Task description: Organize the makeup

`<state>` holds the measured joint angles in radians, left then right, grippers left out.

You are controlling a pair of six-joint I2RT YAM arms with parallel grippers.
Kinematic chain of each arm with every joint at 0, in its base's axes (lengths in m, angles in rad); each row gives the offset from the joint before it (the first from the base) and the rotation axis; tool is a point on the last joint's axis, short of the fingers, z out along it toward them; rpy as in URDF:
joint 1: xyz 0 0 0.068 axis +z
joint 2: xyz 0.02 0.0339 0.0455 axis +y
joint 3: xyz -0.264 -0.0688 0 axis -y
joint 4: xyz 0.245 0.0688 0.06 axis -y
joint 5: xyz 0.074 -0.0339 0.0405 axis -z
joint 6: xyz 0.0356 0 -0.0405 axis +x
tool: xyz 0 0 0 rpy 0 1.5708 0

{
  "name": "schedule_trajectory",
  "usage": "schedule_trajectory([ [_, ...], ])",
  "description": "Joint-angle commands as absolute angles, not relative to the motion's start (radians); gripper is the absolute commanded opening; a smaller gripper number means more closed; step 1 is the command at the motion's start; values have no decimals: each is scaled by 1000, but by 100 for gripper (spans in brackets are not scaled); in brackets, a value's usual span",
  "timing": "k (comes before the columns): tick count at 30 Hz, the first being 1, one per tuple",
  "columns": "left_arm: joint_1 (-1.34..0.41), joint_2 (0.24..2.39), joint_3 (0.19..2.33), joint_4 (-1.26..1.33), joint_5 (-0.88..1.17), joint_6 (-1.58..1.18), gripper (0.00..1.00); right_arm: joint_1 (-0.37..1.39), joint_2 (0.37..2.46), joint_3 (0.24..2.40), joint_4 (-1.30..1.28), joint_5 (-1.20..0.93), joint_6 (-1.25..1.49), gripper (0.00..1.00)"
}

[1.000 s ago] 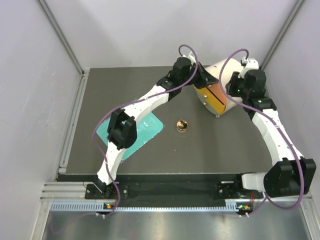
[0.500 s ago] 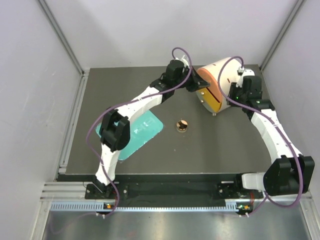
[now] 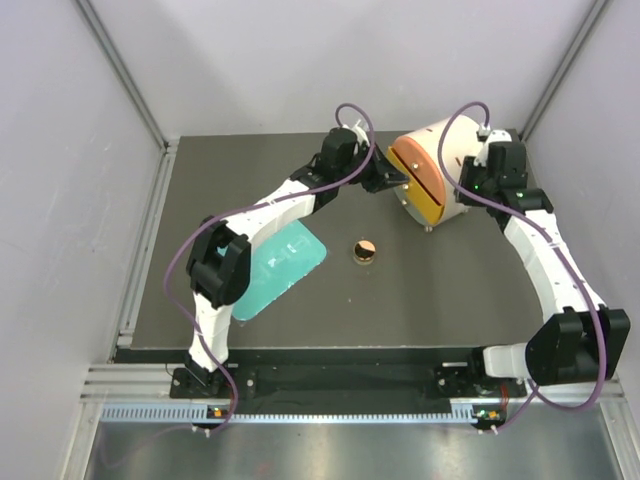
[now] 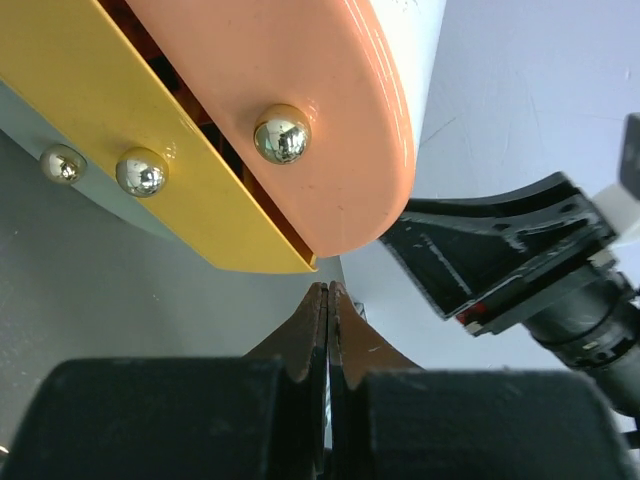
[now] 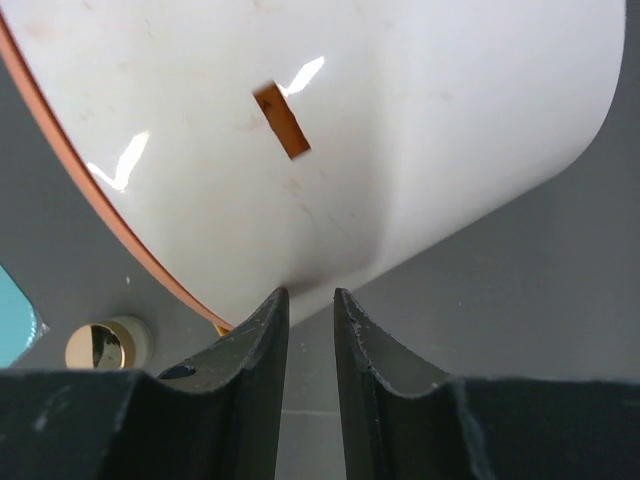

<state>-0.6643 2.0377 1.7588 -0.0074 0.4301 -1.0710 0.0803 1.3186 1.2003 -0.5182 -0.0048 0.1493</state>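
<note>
Right, the left gripper [image 4: 328, 292] sat with its fingers pinched flat together on nothing, tips well above the table, in front of the white drum [image 3: 448, 150], near the orange-yellow drawer [image 4: 120, 110] and the peach front [image 4: 350, 110] above it. On the far side, the right gripper [image 5: 308, 296] had its fingers a sliver apart with nothing between them, tips close against the drum's white wall, though whether they touched it was hard to say from that angle.

The round compact [image 3: 365, 250] lay alone on the dark table [image 3: 300, 300], between the drum and the teal tray [image 3: 290, 262] and well apart from both grippers. No other makeup was in view.

This looked like the drawer-opening step. To do it well, the left fingers would need to part, move to a gold knob [image 4: 281, 134] and close squarely around it. The pull should then run straight along the drawer's line while the right arm braced the drum, since a light drum on small feet would likely skid or tip.

No brand, label or lettering was legible anywhere.
</note>
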Motion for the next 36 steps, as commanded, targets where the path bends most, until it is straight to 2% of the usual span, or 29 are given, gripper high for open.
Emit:
schedule_trajectory([
  [1, -666, 2039, 1752, 35, 443, -1057, 0, 78, 1298, 1278, -488, -29, 152, 25],
  [4, -667, 2051, 1741, 37, 442, -1055, 0, 78, 1279, 1272, -477, -48, 156, 25],
  [12, -661, 2080, 1735, 26, 459, -1042, 0, 78, 1252, 1272, -404, -32, 176, 1],
  [24, -638, 2114, 1741, 5, 463, -1011, 0, 71, 1359, 1384, -275, -6, 187, 0],
  [36, -634, 2207, 1778, 8, 471, -1029, 0, 61, 1496, 1424, -291, 46, 210, 0],
])
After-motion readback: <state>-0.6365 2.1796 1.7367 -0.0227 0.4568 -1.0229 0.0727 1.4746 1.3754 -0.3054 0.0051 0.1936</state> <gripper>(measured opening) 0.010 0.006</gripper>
